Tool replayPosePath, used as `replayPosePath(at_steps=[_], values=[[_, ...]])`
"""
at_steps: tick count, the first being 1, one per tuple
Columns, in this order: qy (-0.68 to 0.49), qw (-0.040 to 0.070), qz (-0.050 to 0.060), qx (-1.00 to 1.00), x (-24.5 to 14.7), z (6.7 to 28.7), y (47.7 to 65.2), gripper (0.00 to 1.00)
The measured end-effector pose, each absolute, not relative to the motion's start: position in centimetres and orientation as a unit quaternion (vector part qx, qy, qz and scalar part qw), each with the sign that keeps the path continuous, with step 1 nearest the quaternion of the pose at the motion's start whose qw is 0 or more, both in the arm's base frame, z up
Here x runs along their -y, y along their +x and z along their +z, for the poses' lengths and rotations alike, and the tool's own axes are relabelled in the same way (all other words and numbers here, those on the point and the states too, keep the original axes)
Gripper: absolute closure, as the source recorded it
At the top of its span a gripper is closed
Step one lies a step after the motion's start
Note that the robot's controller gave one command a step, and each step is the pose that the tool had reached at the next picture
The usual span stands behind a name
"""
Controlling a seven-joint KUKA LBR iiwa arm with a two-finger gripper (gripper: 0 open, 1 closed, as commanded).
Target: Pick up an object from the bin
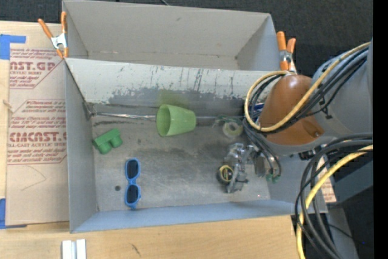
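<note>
My gripper [238,168] is low in the bin's right front part, near the right wall. Right beside it on its left lies a small dark round thing with yellow on it [225,173], touching or nearly touching the gripper. A small pale ring [231,128] lies on the floor just behind the gripper. A light green cup [175,120] lies on its side in the middle back, its mouth turned left.
A green block [107,142] sits at the left wall. Blue toy sunglasses [131,182] lie at the front left. The arm with its orange cover and looped cables hangs over the bin's right rim.
</note>
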State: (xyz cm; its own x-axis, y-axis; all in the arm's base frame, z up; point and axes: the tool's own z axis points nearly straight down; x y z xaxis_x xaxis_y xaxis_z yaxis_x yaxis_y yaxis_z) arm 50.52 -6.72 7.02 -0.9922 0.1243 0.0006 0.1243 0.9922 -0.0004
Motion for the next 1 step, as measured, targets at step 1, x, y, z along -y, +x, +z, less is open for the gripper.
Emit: replayPosePath(at_steps=[1], values=[[-0.022, -0.005, 0.000, 1.000, 5.36, 25.61, 50.13, 1.00]])
